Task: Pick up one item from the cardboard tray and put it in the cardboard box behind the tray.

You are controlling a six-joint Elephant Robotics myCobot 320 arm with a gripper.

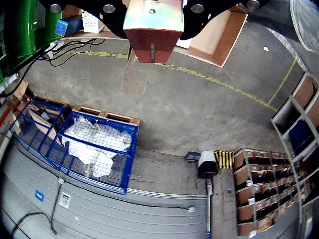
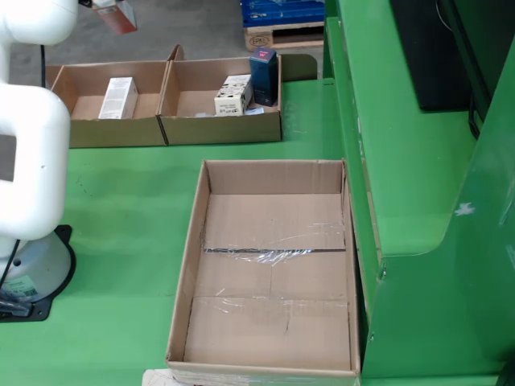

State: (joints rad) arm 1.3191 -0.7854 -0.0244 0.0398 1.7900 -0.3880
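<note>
In the gripper view the black fingers [image 1: 112, 15] pinch a red-ended carton [image 1: 152, 30] from both sides, held up off the surface. In the still view it shows at the far left [image 2: 117, 14], above the far trays [image 2: 221, 129], and the near cardboard box [image 2: 273, 265] on the green surface [image 2: 121, 209] lies bare.

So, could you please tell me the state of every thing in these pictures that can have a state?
claw: shut on red-brown box, raised high
red-brown box: held in the air
large cardboard box: open, empty
right tray: open, holds white carton, lying flat, and blue box, upright
left tray: open, holds white box, lying flat
</note>
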